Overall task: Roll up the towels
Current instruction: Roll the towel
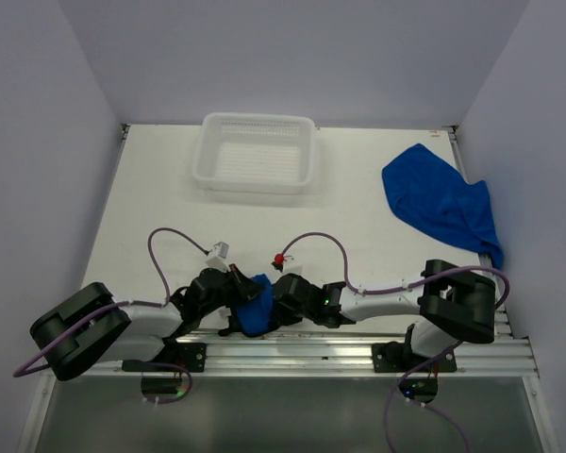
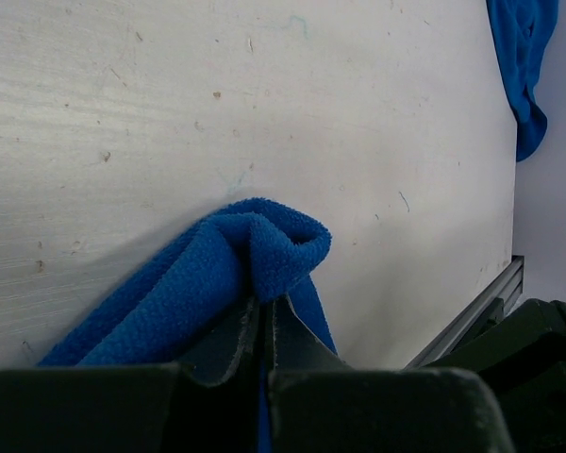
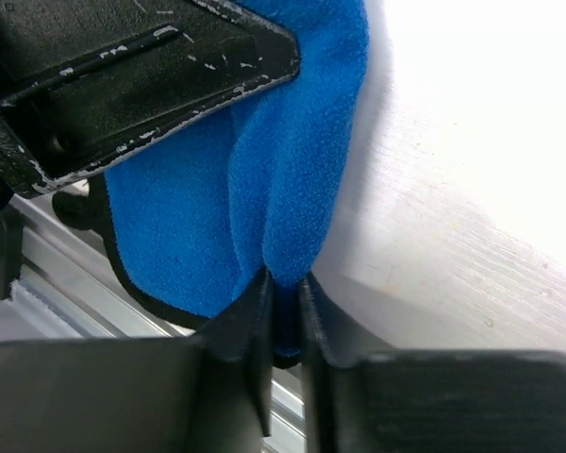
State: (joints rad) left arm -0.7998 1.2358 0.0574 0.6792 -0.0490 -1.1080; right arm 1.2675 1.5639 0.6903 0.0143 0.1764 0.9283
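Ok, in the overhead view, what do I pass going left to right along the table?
First the left gripper → bunched towel, pinched by both grippers → right gripper → loose towel, lying spread out at the far right.

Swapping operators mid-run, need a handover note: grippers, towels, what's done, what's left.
The left gripper has its jaws shut on the near towel.
The right gripper has its jaws shut on a fold of the same towel.
That towel sits bunched between both grippers at the near edge of the table, centre.
The far towel lies spread out at the far right, no gripper on it.
The basket at far centre holds nothing.
Done: no finished roll visible. Left: roll both towels.
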